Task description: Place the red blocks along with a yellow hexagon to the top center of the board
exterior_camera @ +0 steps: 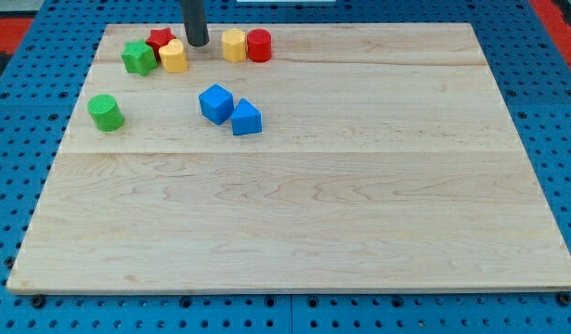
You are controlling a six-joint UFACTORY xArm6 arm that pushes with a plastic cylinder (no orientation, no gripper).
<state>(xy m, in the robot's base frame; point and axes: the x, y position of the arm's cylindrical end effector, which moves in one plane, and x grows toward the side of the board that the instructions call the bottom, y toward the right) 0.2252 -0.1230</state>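
Observation:
My tip (197,44) rests on the board near the view's top left, between two yellow blocks. A yellow block (174,57) lies just left of the tip, touching a red star-shaped block (159,40) behind it. A yellow hexagon (233,44) lies just right of the tip, touching a red cylinder (259,45) on its right. The rod comes down from the view's top edge.
A green star-shaped block (137,57) sits left of the yellow block. A green cylinder (105,112) lies lower left. A blue cube (215,103) and a blue wedge-like block (246,118) touch each other below the tip. The wooden board (359,204) has blue pegboard around it.

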